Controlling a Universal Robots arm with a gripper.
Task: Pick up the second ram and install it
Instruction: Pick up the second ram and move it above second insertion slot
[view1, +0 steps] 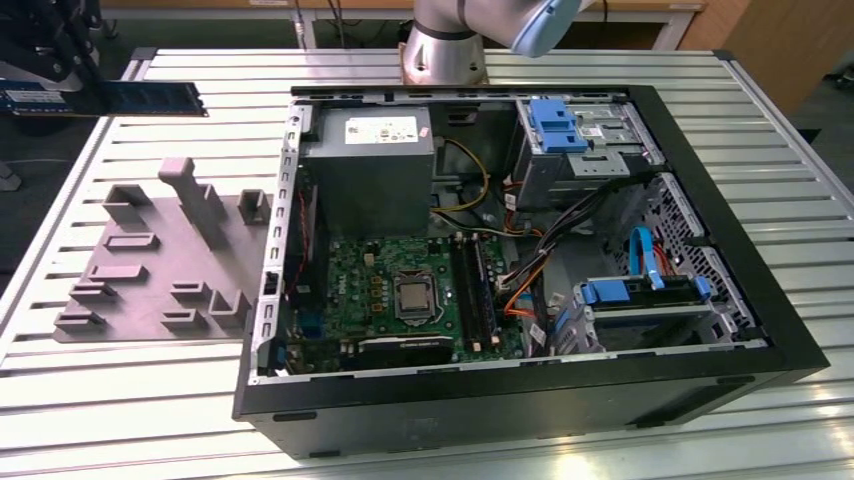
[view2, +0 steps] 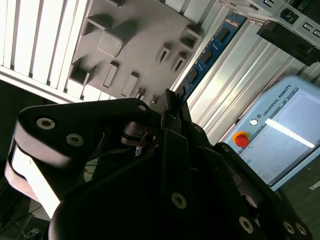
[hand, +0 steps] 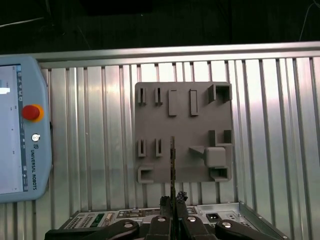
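The second ram (view1: 134, 99) is a long dark stick with a bluish label. It hangs level in the air above the table's far corner on the exterior view's left, beyond the grey fixture plate (view1: 160, 250). My gripper (view1: 48, 80) is shut on its middle at the picture's edge. In the second wrist view the ram (view2: 207, 55) runs out from the closed fingers (view2: 167, 107), showing its chips. In the first wrist view it appears edge-on as a thin line (hand: 172, 165) over the fixture plate (hand: 182, 130), rising from the gripper (hand: 172, 199).
The open black computer case (view1: 747, 300) lies on the slatted table, holding the green motherboard (view1: 387, 300) with long black slots (view1: 470, 290), a grey power supply (view1: 367, 170) and blue drive brackets (view1: 558, 125). A teach pendant (hand: 20, 130) lies beside the fixture plate.
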